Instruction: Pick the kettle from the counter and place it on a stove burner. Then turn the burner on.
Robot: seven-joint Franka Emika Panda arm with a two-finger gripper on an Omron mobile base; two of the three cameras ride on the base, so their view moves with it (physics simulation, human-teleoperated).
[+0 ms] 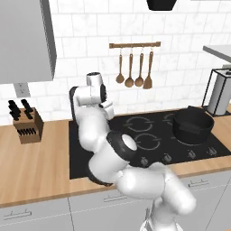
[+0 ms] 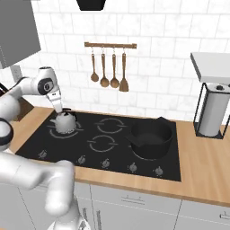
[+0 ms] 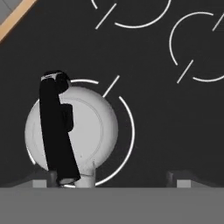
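Finishing placement step, by look of it. Left base view: arm bent over hob (image 1: pixel 90 149), black pot (image 1: pixel 193 124) on far burner. Right base view: kettle (image 2: pixel 64 122) sits on hob's rear left burner ring, gripper (image 2: pixel 59 109) just above it. Hand view: kettle (image 3: pixel 72 129) centred in ring, gripper fingers spread wide, holding nothing. Next, likely: lift clear, reach matching knob (image 2: pixel 43 154) at hob's front edge, turn.

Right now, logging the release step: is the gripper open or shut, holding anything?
Gripper: open, holding nothing; the small light-grey metal kettle sits free on the burner ring.
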